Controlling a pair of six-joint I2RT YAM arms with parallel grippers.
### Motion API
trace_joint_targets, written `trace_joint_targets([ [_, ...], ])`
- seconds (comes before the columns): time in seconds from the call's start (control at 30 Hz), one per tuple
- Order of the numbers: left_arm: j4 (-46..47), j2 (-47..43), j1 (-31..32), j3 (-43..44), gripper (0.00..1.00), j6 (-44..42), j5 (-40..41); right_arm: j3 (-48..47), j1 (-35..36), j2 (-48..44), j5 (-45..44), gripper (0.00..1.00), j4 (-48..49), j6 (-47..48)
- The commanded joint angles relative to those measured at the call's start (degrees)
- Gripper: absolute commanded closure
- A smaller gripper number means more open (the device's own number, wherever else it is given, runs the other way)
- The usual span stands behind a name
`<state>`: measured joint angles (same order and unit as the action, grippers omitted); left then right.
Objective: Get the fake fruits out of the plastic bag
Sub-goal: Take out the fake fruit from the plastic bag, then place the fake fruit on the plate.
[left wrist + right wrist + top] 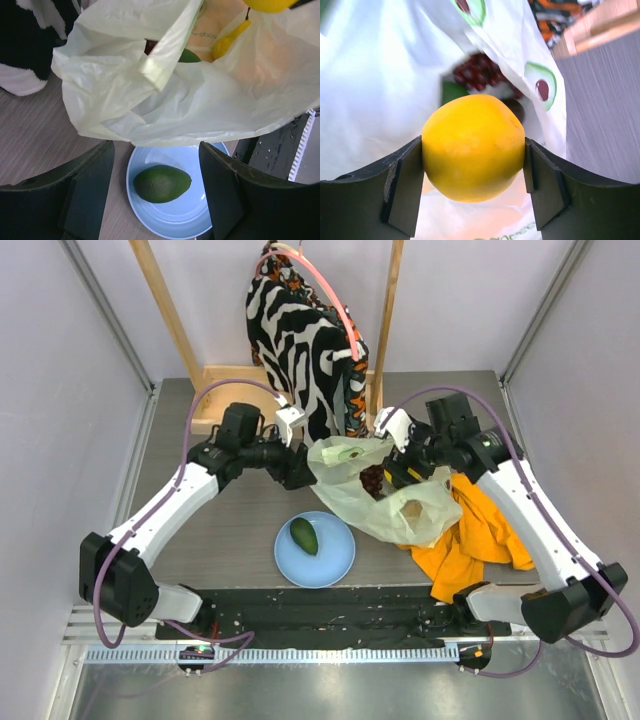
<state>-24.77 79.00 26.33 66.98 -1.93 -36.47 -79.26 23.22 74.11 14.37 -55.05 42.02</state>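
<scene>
**mo_k:** Top view first, what's the plastic bag (385, 495) like?

**rigwatcher:** Thin, crinkly, pale yellow-green stuff, slumped mid-counter (200, 540) between the two arms, its right side up against a rumpled orange cloth (480, 540). One smooth dark green avocado (304, 536) lies on the round light blue plate (335, 565) just in front of the bag. A zebra garment (295, 340) hangs behind. The left tool (300, 472) is at the bag's left edge and the right tool (405, 475) is over its middle.

**mo_k:** And the left wrist cam?

**rigwatcher:** The left tool (156, 150) has its fingers wide apart with nothing between them. The plastic bag (175, 100) billows just past the fingertips, translucent and full of soft folds. Under it is the glossy plate (170, 225) with the egg-shaped avocado (161, 183). A bit of green fruit (189, 56) peeks out of the bag's mouth, and the lemon (272, 4) pokes in at the top edge.

**mo_k:** Right wrist?

**rigwatcher:** The right tool (472, 145) is clamped on the lemon (472, 155), with both flat dark pads pressed against its sides. It's round, yellow-orange and finely dimpled. It sits right at the bag's mouth, but I can't tell if it's inside or just out. Behind it, in the plastic bag (380, 75), there's a bumpy dark red fruit (480, 75). The film has avocado-half prints on it. The grey grained counter (610, 115) is off to the right.
</scene>
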Motion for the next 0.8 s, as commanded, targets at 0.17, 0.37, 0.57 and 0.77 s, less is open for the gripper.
trace_joint_targets([
  [0.17,-0.8,0.7,-0.3,5.3,0.28,-2.6,0.7,-8.7,-0.3,-0.9,17.9,0.62,4.3,-18.5],
  [0.37,-3.6,-1.3,-1.6,7.5,0.28,-2.8,7.8,-13.3,7.6,2.0,23.3,0.62,4.7,-22.9],
  [0.57,-3.5,-7.8,-8.0,5.1,0.22,3.5,19.5,-9.0,16.5,8.1,23.9,0.6,5.4,-17.8],
  [0.77,-3.1,-15.1,-15.5,1.5,0.19,5.5,16.3,-11.5,19.0,18.9,27.6,0.6,0.9,-14.2],
])
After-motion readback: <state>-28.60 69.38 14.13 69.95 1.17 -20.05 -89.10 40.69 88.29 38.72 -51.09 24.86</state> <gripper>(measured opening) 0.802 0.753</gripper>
